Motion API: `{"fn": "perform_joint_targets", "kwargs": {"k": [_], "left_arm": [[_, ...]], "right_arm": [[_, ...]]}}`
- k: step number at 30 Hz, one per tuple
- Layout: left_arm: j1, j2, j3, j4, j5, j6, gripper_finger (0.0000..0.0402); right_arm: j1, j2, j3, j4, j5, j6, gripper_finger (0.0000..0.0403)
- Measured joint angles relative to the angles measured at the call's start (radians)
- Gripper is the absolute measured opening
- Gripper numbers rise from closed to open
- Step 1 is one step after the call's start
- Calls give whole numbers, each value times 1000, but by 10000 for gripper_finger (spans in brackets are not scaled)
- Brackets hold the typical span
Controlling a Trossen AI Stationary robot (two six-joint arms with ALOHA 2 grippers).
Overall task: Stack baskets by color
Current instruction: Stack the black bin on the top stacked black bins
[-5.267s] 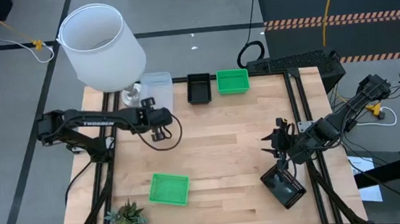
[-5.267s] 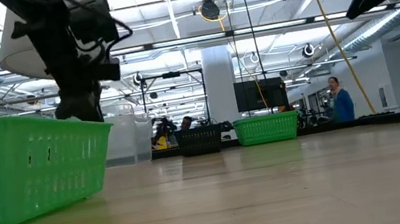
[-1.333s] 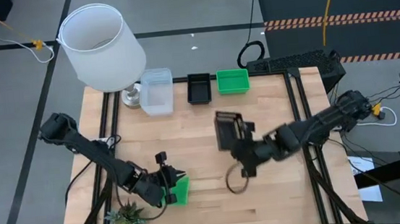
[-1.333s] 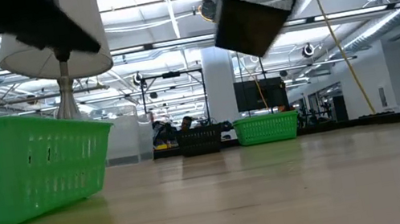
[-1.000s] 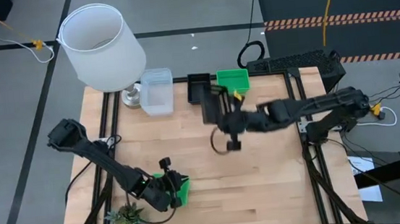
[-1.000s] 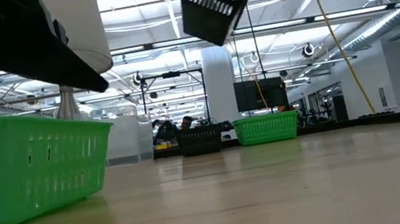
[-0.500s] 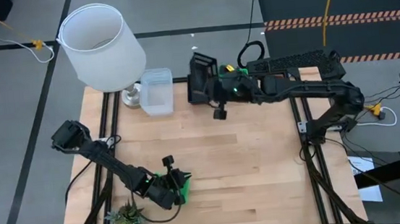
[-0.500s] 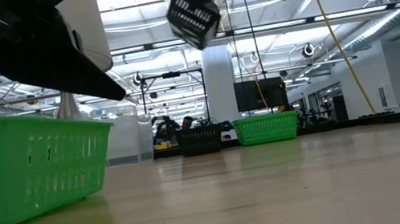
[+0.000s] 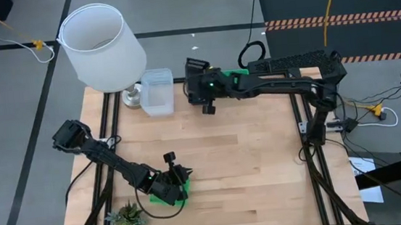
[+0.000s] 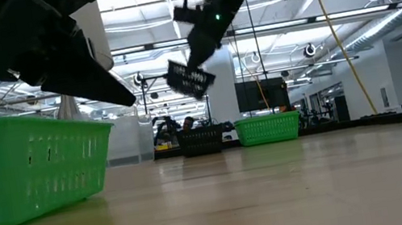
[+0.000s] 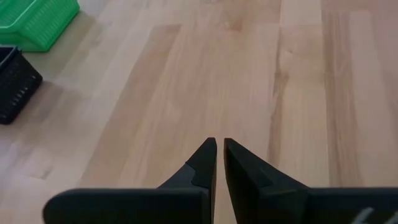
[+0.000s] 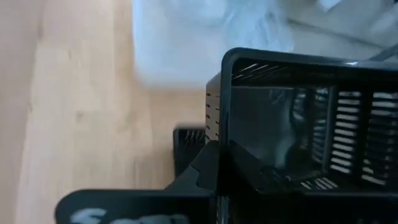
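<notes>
Near you, the left gripper (image 9: 179, 177), fingers closed with nothing between them, has shifted onto the green basket (image 9: 166, 196). Farther back, the right gripper (image 9: 197, 89), clamping the black basket (image 12: 298, 124), has reached the table's far edge. No legible writing.

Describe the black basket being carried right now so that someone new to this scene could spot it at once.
Start at the big white lampshade at the table's far left corner, then go right past the clear basket. The carried black basket hangs tilted in the air there, pinched by its rim in the right end effector. Unlike the other black basket beside the green basket, it touches nothing.
</notes>
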Motion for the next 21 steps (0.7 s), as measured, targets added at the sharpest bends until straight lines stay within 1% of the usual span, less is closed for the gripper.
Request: {"fn": "perform_joint_targets", "kwargs": {"k": [7,10,21], "left_arm": [[26,0,0,-13,-5,44,33],[45,0,0,-12,-5,65,33],[80,0,0,-40,-5,86,33]], "right_arm": [[-45,99,0,32,1,-44,8],[-51,123,0,14,0,-49,8],[-53,141,0,5,0,-54,9]]}}
